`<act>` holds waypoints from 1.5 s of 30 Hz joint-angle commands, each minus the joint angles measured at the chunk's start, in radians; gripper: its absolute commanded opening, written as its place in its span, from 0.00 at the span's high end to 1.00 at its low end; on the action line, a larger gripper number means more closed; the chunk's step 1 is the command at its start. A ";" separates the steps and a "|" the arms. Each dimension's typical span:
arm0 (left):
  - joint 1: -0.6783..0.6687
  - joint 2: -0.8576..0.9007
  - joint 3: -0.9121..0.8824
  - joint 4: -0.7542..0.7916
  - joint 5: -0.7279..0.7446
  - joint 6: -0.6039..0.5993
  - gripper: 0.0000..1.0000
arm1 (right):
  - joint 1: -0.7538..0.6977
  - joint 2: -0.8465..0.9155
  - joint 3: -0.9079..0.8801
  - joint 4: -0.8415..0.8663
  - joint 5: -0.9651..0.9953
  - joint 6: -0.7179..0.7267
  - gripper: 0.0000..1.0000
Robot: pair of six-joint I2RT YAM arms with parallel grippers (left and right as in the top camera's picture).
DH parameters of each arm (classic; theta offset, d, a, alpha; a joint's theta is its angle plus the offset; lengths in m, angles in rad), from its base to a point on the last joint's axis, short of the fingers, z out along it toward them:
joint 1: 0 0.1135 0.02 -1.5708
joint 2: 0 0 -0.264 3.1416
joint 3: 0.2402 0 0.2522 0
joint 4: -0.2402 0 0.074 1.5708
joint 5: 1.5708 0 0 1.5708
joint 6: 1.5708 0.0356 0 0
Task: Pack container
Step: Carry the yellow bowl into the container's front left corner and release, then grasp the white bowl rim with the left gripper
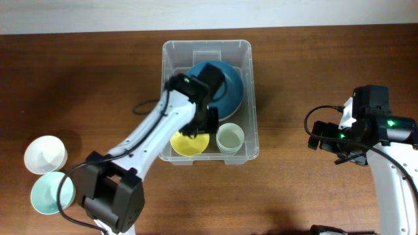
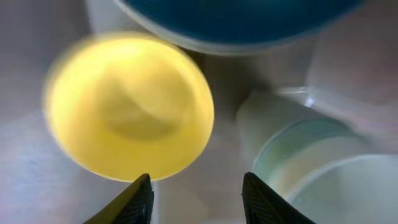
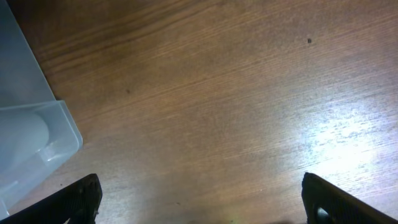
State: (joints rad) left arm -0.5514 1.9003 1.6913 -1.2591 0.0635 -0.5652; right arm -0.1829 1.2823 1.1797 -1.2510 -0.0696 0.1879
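The clear container (image 1: 252, 98) stands at the middle back of the table. Inside it lie a large blue bowl (image 1: 225, 81), a small yellow bowl (image 1: 186, 145) and a pale green cup (image 1: 230, 137). My left gripper (image 1: 196, 127) is above the container. In the left wrist view it (image 2: 196, 186) is open, with nothing between its fingers; the yellow bowl (image 2: 130, 106) lies just ahead to the left and the cup (image 2: 292, 149) to the right. My right gripper (image 3: 200, 186) is wide open over bare wood, just right of the container's corner (image 3: 37, 124).
A white bowl (image 1: 46, 154) and a pale teal bowl (image 1: 49, 192) sit on the table at the far left. The right arm (image 1: 366, 127) hovers over the wooden table to the right of the container.
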 commanded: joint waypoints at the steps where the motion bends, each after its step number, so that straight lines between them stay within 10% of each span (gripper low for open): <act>1: 0.100 -0.070 0.163 -0.060 -0.132 0.020 0.51 | -0.005 0.003 -0.002 0.002 -0.002 0.008 0.02; 8: 0.370 -0.188 0.245 -0.131 -0.278 0.026 0.25 | -0.006 0.003 -0.002 0.002 -0.001 0.008 0.02; 20: 0.896 -0.142 0.056 -0.094 -0.259 0.082 0.23 | -0.005 0.003 -0.002 -0.001 -0.002 0.008 0.02; 33: 1.113 0.052 -0.254 0.180 -0.183 0.122 0.23 | -0.005 0.003 -0.002 -0.010 -0.002 0.008 0.02; 41: 1.116 0.137 -0.254 0.290 -0.153 0.210 0.38 | -0.006 0.003 -0.002 -0.009 -0.002 0.008 0.02; 45: 1.115 0.137 -0.253 0.330 -0.127 0.224 0.68 | -0.005 0.003 -0.002 -0.009 -0.002 0.008 0.02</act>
State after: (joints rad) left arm 0.5632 2.0281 1.4376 -0.9466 -0.1013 -0.3805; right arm -0.1829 1.2823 1.1797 -1.2594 -0.0696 0.1879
